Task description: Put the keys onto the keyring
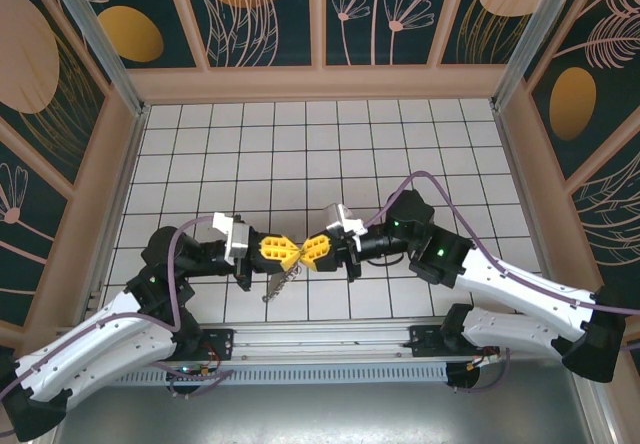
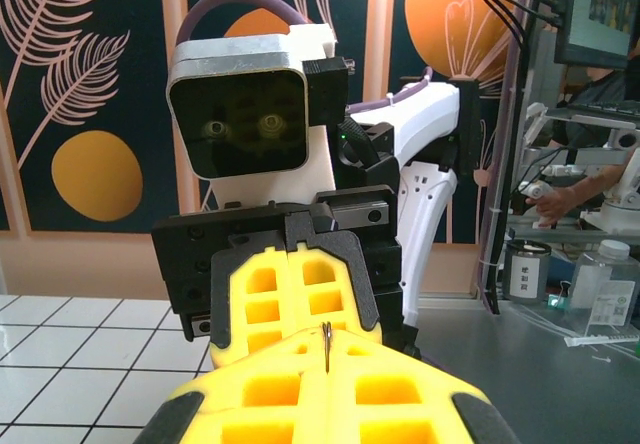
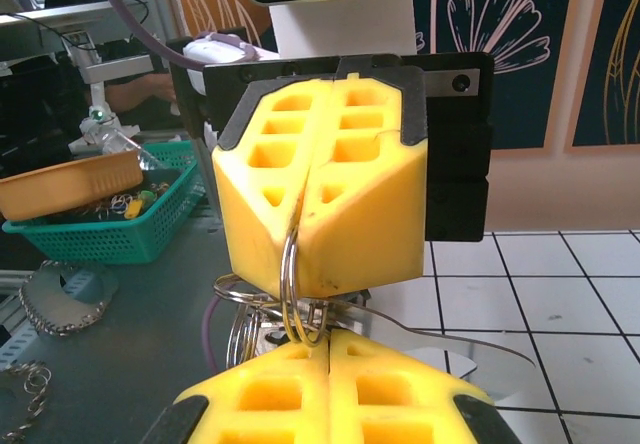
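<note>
White tiles cover the table [image 1: 300, 144]; by the middle of its near edge the left gripper [image 1: 283, 252], fingers pressed together, pinches the keyring [image 3: 290, 274], and the right gripper [image 1: 312, 248] meets it tip to tip, clamped on the same wire. Below hang the keys [image 1: 277, 284]. Threading seems in hand; the next move likely calls for easing a key along the coil.

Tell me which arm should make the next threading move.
Right, likely. The left gripper is shut on the keyring, keys dangling beneath; the right gripper, shut, sits at its lower edge.
</note>
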You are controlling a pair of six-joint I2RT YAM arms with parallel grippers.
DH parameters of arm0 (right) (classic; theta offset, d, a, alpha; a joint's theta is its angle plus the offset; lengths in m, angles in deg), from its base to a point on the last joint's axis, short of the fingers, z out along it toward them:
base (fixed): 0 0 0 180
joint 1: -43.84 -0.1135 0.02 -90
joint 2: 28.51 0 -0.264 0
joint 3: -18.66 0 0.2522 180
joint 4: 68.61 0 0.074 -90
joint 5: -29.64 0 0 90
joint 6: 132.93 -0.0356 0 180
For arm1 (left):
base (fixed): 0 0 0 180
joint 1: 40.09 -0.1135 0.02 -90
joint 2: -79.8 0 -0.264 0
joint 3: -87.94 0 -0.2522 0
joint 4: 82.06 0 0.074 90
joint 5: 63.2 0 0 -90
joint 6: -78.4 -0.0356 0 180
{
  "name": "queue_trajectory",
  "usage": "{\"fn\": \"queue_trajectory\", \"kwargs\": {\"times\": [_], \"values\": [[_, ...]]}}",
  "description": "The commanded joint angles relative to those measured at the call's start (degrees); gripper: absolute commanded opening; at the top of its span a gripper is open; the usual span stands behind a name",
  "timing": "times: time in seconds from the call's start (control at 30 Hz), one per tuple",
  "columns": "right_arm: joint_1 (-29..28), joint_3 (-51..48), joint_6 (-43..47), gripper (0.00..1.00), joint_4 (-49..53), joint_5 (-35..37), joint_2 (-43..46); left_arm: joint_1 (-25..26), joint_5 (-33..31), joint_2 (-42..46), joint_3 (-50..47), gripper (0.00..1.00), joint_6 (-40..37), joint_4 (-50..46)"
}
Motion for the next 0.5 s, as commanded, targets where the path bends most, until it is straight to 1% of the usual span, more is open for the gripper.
{"fn": "queue_trajectory", "kwargs": {"times": [0.0,0.2,0.47], "values": [[-0.70,-1.02,0.53,0.00,-3.77,0.02,0.24,0.17,0.10,0.44,-0.31,0.00,-0.30,0.97],[-0.70,-0.91,-0.43,0.00,-5.22,0.28,-0.73,0.22,0.40,0.67,-0.93,0.00,-0.20,1.10],[-0.70,-0.49,-1.51,0.00,-8.79,-1.30,-2.13,0.18,3.43,-0.95,-2.26,0.00,2.18,5.07]]}}
